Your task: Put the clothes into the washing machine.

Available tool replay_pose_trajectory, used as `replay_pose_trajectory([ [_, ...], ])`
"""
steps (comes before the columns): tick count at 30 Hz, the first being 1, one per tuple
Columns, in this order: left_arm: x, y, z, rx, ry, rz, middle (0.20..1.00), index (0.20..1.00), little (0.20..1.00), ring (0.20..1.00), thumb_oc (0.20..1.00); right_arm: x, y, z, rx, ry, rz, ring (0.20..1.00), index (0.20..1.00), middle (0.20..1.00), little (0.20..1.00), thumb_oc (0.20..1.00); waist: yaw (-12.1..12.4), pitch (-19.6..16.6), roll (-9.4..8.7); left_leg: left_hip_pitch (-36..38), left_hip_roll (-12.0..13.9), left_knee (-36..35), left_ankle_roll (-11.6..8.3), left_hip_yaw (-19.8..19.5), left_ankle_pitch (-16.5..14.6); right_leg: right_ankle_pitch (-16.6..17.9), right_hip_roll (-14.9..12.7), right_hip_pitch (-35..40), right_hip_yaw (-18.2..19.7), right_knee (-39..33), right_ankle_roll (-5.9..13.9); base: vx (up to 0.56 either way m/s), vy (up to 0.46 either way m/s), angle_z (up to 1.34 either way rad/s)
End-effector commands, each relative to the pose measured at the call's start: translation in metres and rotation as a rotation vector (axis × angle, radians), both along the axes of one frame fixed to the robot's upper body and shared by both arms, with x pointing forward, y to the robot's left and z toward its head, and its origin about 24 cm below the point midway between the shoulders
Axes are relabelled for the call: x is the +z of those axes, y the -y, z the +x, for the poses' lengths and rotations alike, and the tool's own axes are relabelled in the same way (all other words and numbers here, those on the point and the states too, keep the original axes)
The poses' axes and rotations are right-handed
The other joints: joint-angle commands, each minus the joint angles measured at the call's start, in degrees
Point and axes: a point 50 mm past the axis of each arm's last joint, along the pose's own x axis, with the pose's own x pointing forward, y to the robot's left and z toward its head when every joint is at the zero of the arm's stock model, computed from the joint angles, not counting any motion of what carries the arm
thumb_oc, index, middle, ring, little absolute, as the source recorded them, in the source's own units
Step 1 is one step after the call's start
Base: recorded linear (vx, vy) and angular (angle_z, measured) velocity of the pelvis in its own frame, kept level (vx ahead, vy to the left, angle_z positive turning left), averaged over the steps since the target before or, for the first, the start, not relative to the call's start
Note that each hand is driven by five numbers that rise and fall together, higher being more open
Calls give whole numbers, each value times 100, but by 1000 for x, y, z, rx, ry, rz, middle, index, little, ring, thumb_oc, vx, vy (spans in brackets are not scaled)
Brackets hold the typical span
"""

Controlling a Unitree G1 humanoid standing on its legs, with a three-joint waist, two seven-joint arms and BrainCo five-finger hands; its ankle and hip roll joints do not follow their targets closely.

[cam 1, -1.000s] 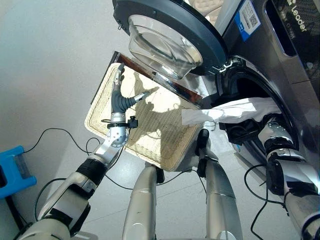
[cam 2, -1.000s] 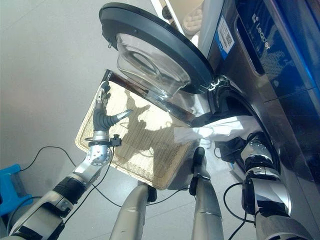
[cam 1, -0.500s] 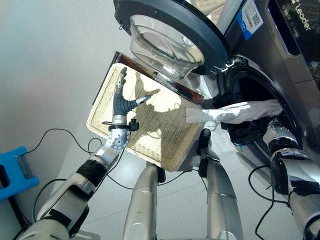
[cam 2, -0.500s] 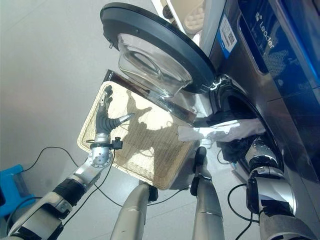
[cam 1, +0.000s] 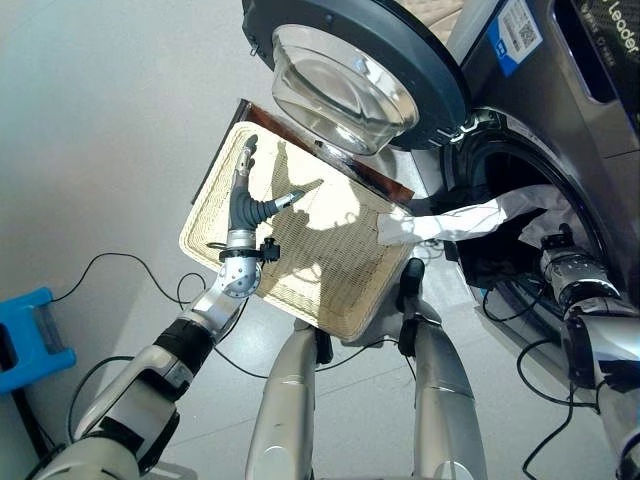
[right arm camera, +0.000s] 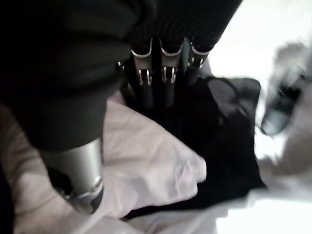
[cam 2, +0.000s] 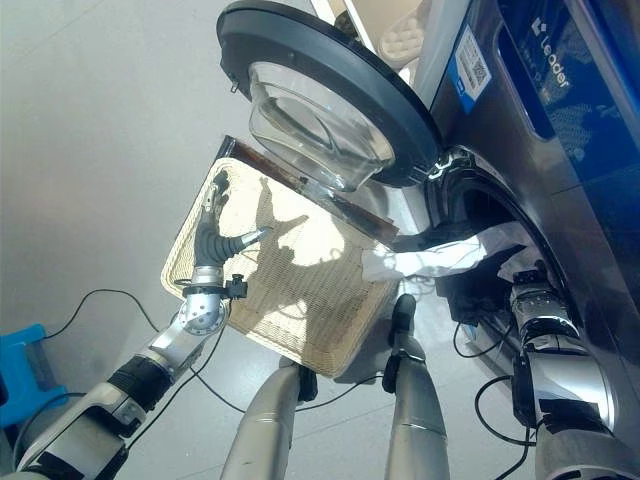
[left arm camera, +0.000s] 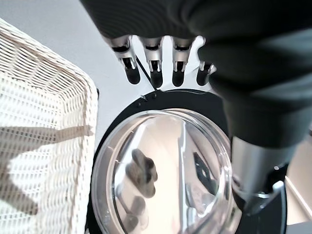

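Your washing machine [cam 1: 560, 90] stands at 2 o'clock with its round door [cam 1: 355, 60] swung wide, and the white garment [cam 1: 470, 218] lies half in the drum opening over a dark garment [right arm camera: 224, 141]. Its long axis runs from 3 toward 9 o'clock, the free end trailing onto the rim of the wicker basket [cam 1: 330, 300]. Your left hand [cam 1: 248, 205] hovers above the basket, fingers straight and spread, holding nothing. Your right hand [right arm camera: 87, 87] is inside the drum, fingers extended against the clothes.

Straight fingers [right arm camera: 168, 83] on clothes [right arm camera: 161, 170] (white, black)
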Motion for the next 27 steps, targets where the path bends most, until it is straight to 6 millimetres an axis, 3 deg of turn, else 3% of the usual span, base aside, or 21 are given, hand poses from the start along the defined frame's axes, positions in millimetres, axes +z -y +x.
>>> replay_pose_trajectory([
  [1,15,15,-7,-78,83,-59,1000,1000,1000,1000,1000,44,44,-18,-53,-159,-403,1000,1000,1000,1000,1000,42,-153,145,-223,-319,812,-202,102,-906,-135,-12,-106,-392,452,544,6,34,-3],
  [2,15,14,-8,-77,89,-57,1000,1000,1000,1000,1000,51,43,-16,-33,-252,-577,1000,1000,1000,1000,1000,13,-153,144,-244,-309,819,-185,120,-911,-124,-4,-138,-374,458,551,6,38,-4],
  [5,13,12,-9,-73,97,-62,1000,1000,1000,1000,1000,62,35,-10,-37,-312,-807,1000,1000,1000,1000,1000,-41,-153,162,-257,-284,818,-174,169,-921,-141,11,-191,-329,482,558,9,54,-4],
  [9,7,10,-12,-58,101,-79,1000,1000,1000,1000,1000,53,24,-9,-30,-321,-957,1000,1000,1000,1000,1000,-100,-153,179,-259,-262,827,-156,225,-951,-174,23,-231,-286,511,564,8,39,-2],
  [10,7,10,-12,-58,101,-79,1000,1000,1000,1000,1000,52,23,-9,-29,-322,-959,1000,1000,1000,1000,1000,-103,-153,178,-257,-263,825,-157,227,-952,-176,25,-231,-283,512,565,6,50,1],
  [12,3,9,-14,-50,108,-90,1000,1000,1000,1000,1000,26,14,-15,-41,-385,-965,1000,1000,1000,1000,1000,-165,-153,198,-257,-252,793,-159,273,-957,-186,50,-258,-238,484,571,1,51,-1],
  [14,2,10,-15,-50,109,-89,1000,1000,1000,1000,1000,18,12,-17,-45,-421,-968,1000,1000,1000,1000,1000,-176,-153,200,-251,-247,777,-162,285,-956,-190,62,-256,-228,474,572,2,27,-4],
  [15,0,12,-16,-53,112,-94,1000,1000,1000,1000,1000,6,8,-22,-54,-519,-978,1000,1000,1000,1000,1000,-196,-153,216,-240,-242,755,-164,310,-951,-182,77,-258,-210,448,572,0,0,0],
  [18,-2,17,-17,-61,117,-97,1000,1000,1000,1000,1000,-5,4,-26,-77,-620,-961,1000,1000,1000,1000,1000,-199,-153,249,-240,-241,731,-157,328,-942,-180,84,-266,-199,433,575,-1,11,0],
  [22,-2,27,-16,-80,119,-104,1000,1000,1000,1000,1000,-2,5,-28,-133,-735,-964,1000,1000,1000,1000,1000,-142,-153,341,-218,-276,695,-148,314,-944,-189,65,-246,-219,418,579,0,0,0],
  [27,-3,30,-14,-91,113,-111,1000,1000,1000,1000,1000,8,2,-21,-121,-747,-1022,1000,1000,1000,1000,1000,-113,-153,369,-211,-312,689,-156,279,-943,-196,59,-216,-236,394,567,0,0,0],
])
